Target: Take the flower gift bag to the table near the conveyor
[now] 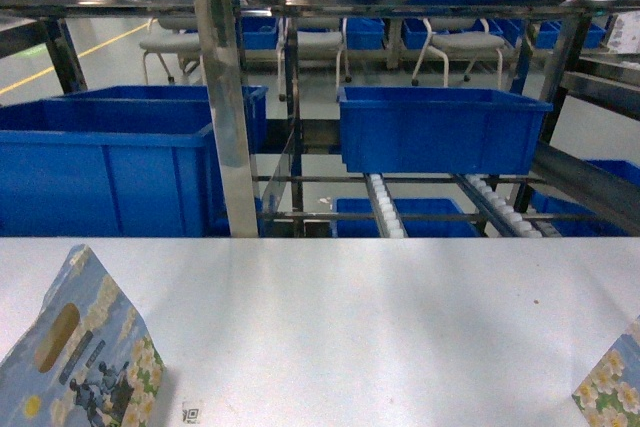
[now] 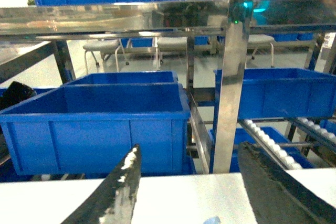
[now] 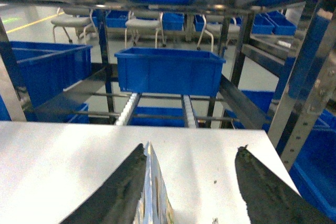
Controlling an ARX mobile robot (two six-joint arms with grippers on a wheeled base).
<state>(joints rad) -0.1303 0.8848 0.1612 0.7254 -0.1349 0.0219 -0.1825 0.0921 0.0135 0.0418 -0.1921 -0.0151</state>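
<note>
1. Bins: in the head view several blue plastic bins sit in the steel racking [image 1: 225, 97]. One large bin [image 1: 105, 172] stands at left, and one bin [image 1: 440, 127] rests on the conveyor [image 1: 385, 209] at centre right. More sit lower down and behind. Interiors that show hold nothing visible; the rest cannot be seen into.
2. Conveyor: two tracks of small white rollers slope toward the worktop [image 1: 350, 317] from under the centre-right bin.
3. Flower gift bag [image 1: 85, 357]: it stands tilted at the near left corner of the worktop, well back from the conveyor edge. Its floral face, dark figure picture and oval handle hole face the camera. Any writing on it is too small to read.
4. Second floral-printed item [image 1: 610, 382]: only a corner shows at the near right edge of the worktop. The right wrist view shows a thin printed edge beside one finger.
5. Label: one small square code sticker [image 1: 192, 412] lies on the worktop just right of the bag; it is not legible.
6. Left gripper [image 2: 189, 192]: jaws spread wide, nothing held between them.
7. Right gripper [image 3: 191, 187]: jaws spread wide; the thin printed edge stands against the left finger but is not clamped.
8. Background: several grey chairs [image 1: 180, 47] stand behind the racking.
</note>
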